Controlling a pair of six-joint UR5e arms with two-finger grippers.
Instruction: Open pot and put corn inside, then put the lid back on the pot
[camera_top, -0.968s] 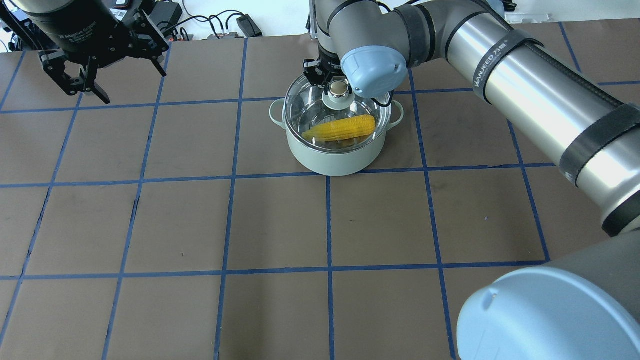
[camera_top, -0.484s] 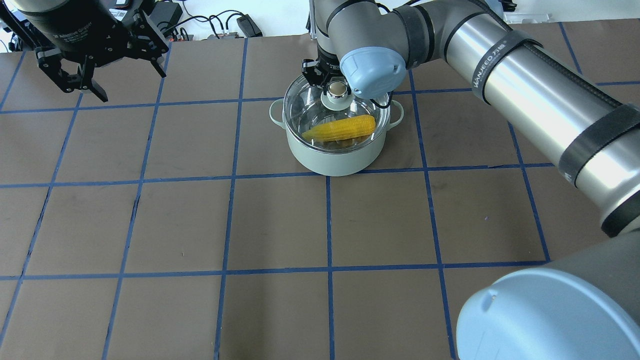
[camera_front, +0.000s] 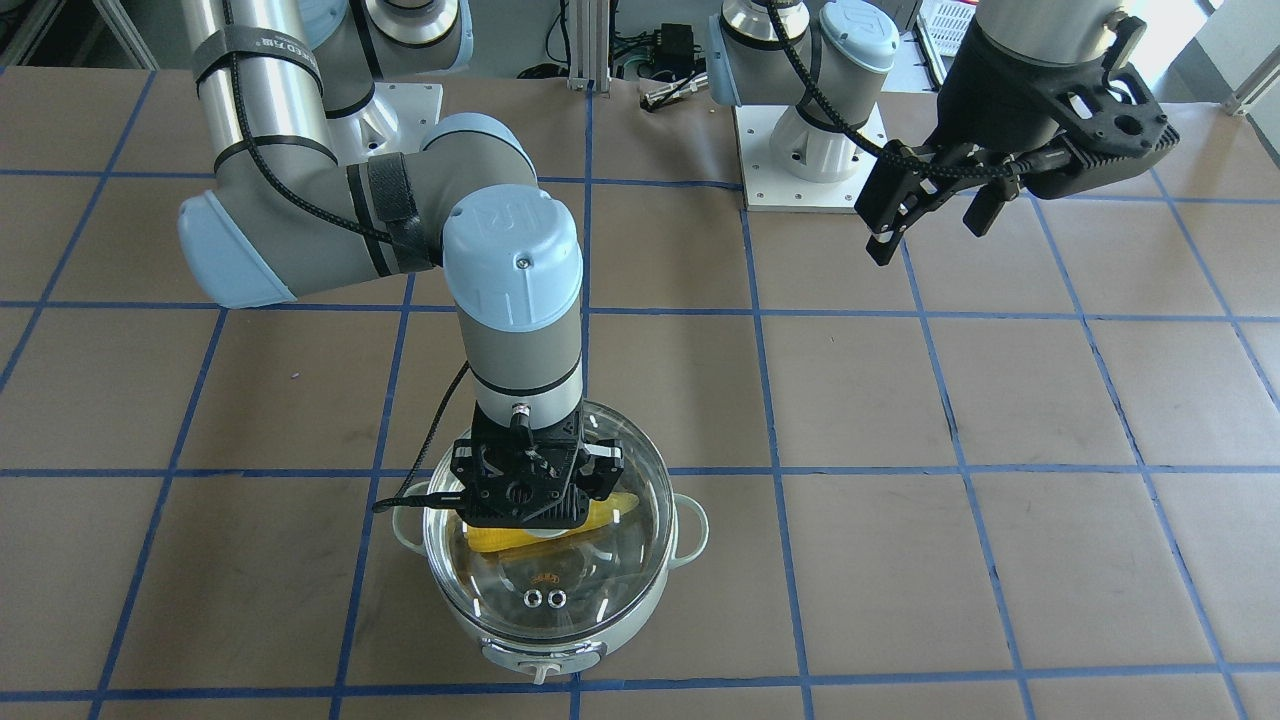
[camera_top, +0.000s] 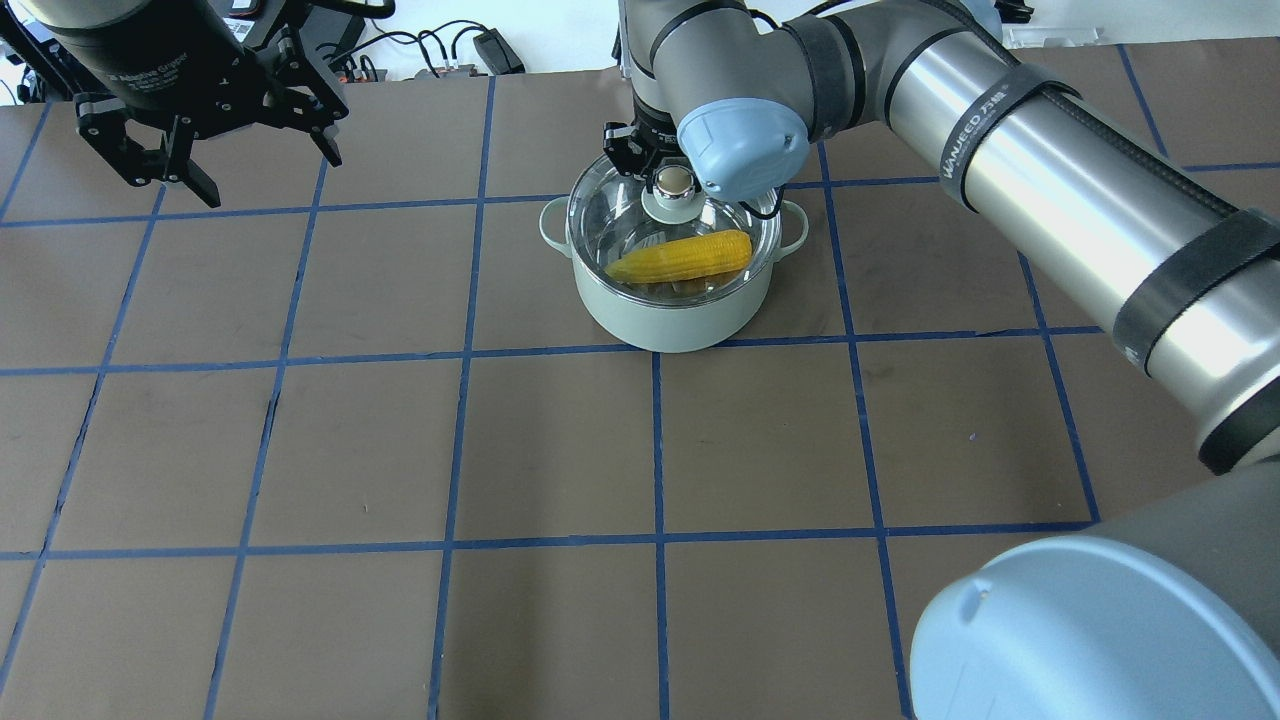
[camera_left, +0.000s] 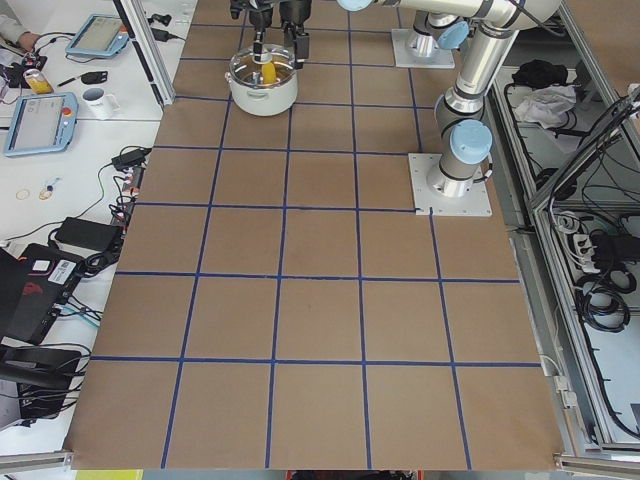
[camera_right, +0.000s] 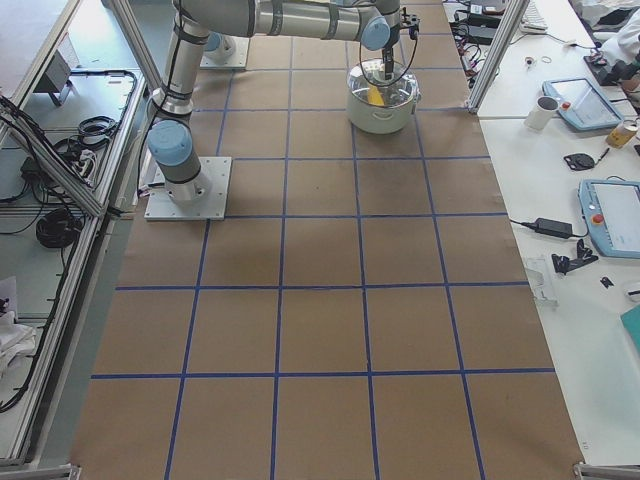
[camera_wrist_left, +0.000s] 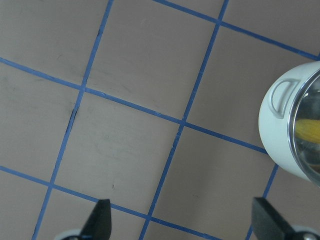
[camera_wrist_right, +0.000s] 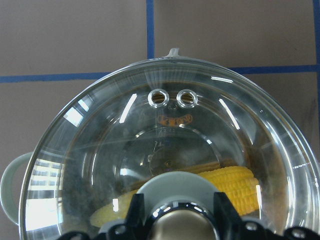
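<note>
Atop the pot (camera_top: 665, 320), the lid (camera_wrist_right: 100, 150) is sitting, corn (camera_top: 685, 258) lying inside.
Right gripper (camera_wrist_right: 176, 212) is flanking its knob (camera_top: 675, 181), grip unclear; left gripper (camera_wrist_left: 182, 222) is gaping, well apart. Slick, fragile glass, so the knob is likely offering the only hold.

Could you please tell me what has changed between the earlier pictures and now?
Very little. The left gripper, open, shifted and turned very slightly above the table. Unchanged: the lid sits on the pot with the corn inside, and the right gripper stays at the lid's knob.
</note>
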